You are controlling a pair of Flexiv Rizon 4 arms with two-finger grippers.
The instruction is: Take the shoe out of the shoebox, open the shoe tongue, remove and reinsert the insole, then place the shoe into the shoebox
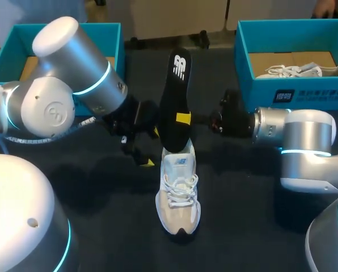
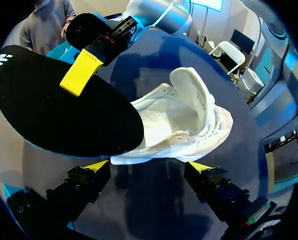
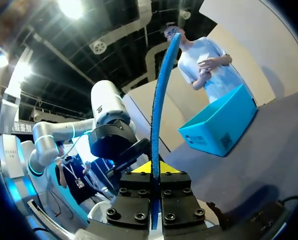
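right gripper (image 3: 155, 172) clamped on the insole (image 1: 174, 102); fingers press both faces, one yellow tip bright on the black side; arm comes in level from the right, well above the table (image 1: 243, 215)

insole stands near upright, leaning a little; blue edge faces the right wrist camera; its lower end meets the heel opening of the shoe (image 1: 179, 192); we cannot tell whether it is inside yet

left gripper (image 2: 148, 167) has fingers spread wide, holding nothing; it sits just beside the shoe's heel on the left, heel ahead of and between the two tips without touching them

shoe is white, upright on its sole mid-table; toe toward us, heel away; laces crossed over the front; from the left wrist the tongue stands raised above the opening

left box (image 1: 115, 39) teal, far corner behind our left arm; right box (image 1: 260, 85) teal, far right corner, well apart from the shoe; second shoe (image 1: 299, 71) lies inside it
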